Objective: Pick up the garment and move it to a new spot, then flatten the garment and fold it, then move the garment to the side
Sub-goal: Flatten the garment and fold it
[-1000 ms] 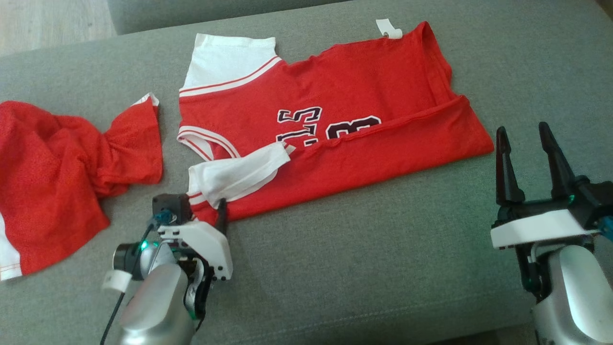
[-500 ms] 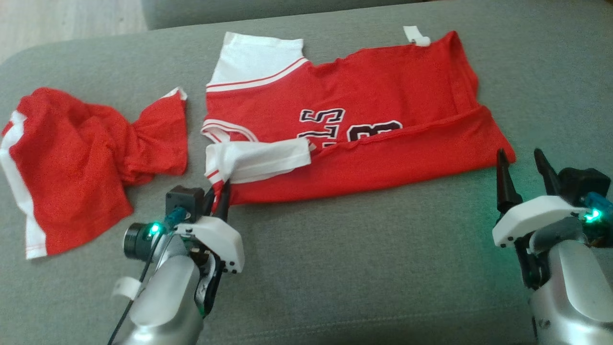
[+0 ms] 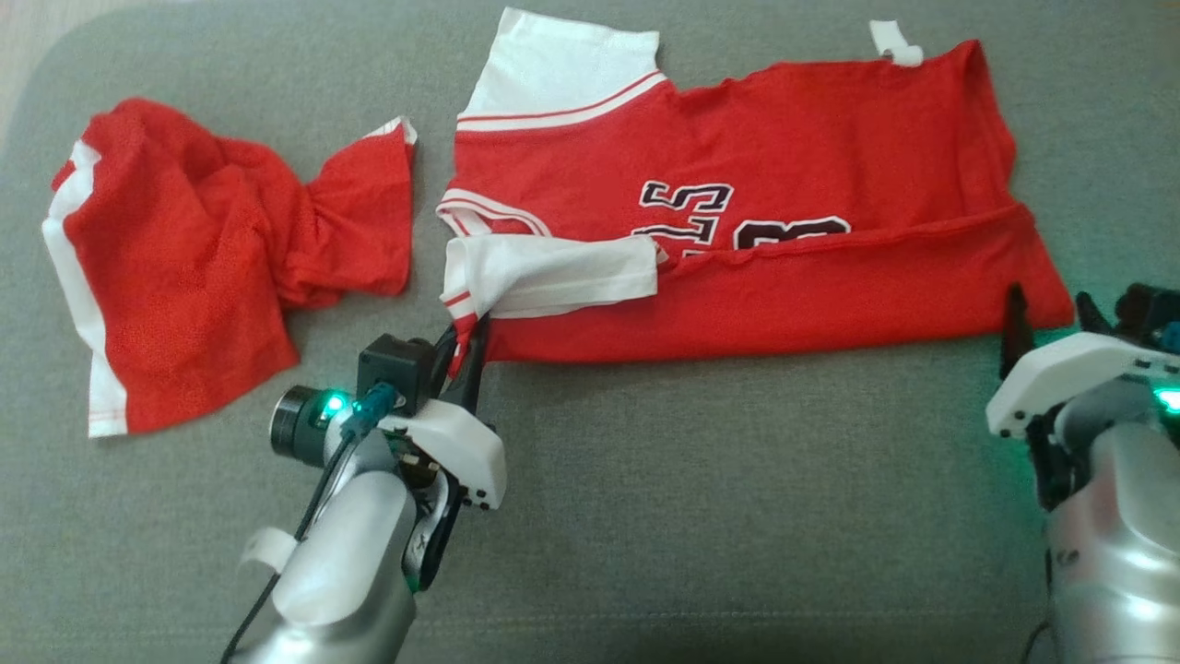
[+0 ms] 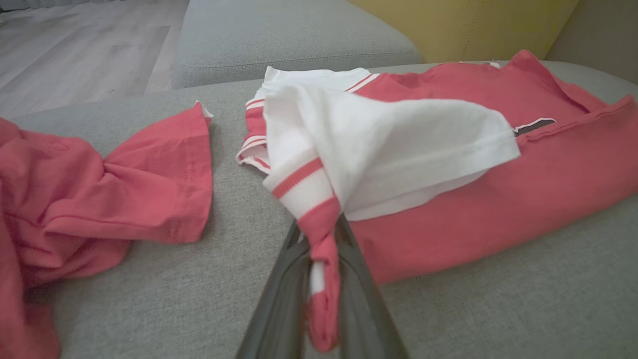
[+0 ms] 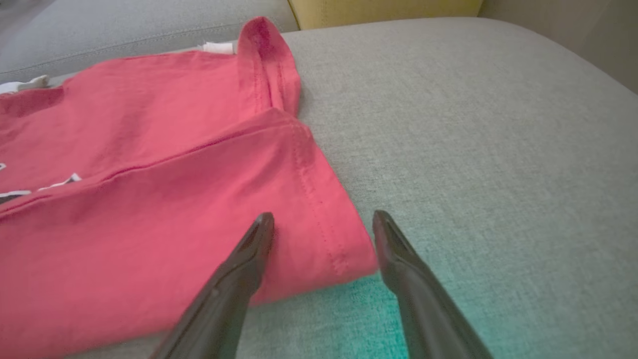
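The red jersey (image 3: 784, 184) is spread flat on the far right part of the grey sofa cushion (image 3: 737, 507), and its near long edge is folded up over the black-and-white lettering. At the jersey's near left corner a grip is held by the left gripper (image 3: 468, 343). In the left wrist view its two dark fingers (image 4: 361, 304) are seen pressed together on a strip of red-and-white striped trim, and the cloth is pulled up into a small peak. From that pinch a white sleeve (image 4: 398, 144) is draped back across the red body. A second white sleeve (image 3: 562, 65) is laid flat at the far edge, and a small white label (image 3: 894, 41) sticks out at the jersey's far right corner. Over on the right, the right gripper (image 3: 1047, 304) is held low at the jersey's near right corner with its fingers (image 5: 224, 289) spread well apart. The hemmed corner is framed between the two tips, though whether cloth is touched cannot be told. A crumpled pair of red shorts (image 3: 184, 267) with white side stripes is left on the cushion's left side, just beside the jersey, with a narrow strip of grey between them.
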Motion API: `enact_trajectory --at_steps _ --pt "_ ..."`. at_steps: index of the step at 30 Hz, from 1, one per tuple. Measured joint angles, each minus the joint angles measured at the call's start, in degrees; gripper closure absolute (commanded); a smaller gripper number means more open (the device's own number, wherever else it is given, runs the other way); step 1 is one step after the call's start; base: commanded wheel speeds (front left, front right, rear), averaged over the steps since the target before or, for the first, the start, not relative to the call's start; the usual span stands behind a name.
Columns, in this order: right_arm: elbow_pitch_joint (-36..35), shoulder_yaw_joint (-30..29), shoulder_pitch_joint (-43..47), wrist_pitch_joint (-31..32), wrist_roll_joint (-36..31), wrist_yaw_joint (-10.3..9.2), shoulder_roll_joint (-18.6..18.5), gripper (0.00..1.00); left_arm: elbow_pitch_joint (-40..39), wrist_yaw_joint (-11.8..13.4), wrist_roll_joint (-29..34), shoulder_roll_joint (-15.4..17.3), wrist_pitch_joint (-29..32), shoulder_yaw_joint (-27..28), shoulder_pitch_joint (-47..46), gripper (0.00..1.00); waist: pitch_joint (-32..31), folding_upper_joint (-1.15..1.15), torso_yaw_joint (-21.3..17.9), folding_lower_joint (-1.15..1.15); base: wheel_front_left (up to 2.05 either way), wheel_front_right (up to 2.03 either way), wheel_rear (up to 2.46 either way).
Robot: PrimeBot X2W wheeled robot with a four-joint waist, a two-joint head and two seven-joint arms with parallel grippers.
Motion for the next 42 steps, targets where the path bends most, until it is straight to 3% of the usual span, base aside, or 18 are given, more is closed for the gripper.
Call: enact_trajectory --at_steps 9,10,11,12,27,41,42 --pt "4.3 -6.7 -3.9 0.7 -4.9 0.0 0.3 0.0 -1.7 0.4 0.5 0.1 0.6 -1.2 0.0 1.0 2.5 0.0 1.3 0.0 0.0 0.0 0.0" --pt "4.8 -6.9 -4.4 0.7 -5.0 0.0 0.3 0.13 -1.8 0.4 0.5 0.2 0.8 -1.3 -0.1 1.0 2.6 0.0 1.2 0.0 0.0 0.0 0.0" --pt "5.3 -7.0 -4.8 0.8 -5.0 0.0 0.3 0.74 -1.8 0.4 0.5 0.3 0.8 -1.3 -0.1 1.0 2.7 0.0 1.2 0.0 0.0 0.0 0.0" --pt "5.7 -7.0 -5.3 0.8 -5.0 0.0 0.3 1.0 -1.8 0.4 0.5 0.3 0.9 -1.3 -0.1 1.0 2.8 0.0 1.1 0.0 0.0 0.0 0.0" --pt "7.5 -6.9 -2.1 -0.7 -1.5 0.0 0.8 1.0 -1.3 0.7 -0.9 2.2 1.5 -1.5 2.3 1.0 -3.2 0.0 -1.3 0.0 0.0 0.0 0.0" --pt "-4.7 -5.0 14.1 6.3 5.0 0.0 2.3 0.98 -3.1 -1.3 -3.7 3.7 6.5 -4.0 13.2 1.0 -10.0 0.0 -4.9 0.0 0.0 0.0 0.0" --pt "-5.7 -5.0 14.8 6.4 5.3 0.0 2.4 0.18 -3.1 -1.2 -3.8 3.7 6.5 -4.1 13.3 0.91 -10.1 0.0 -5.1 0.0 0.0 0.0 0.0"
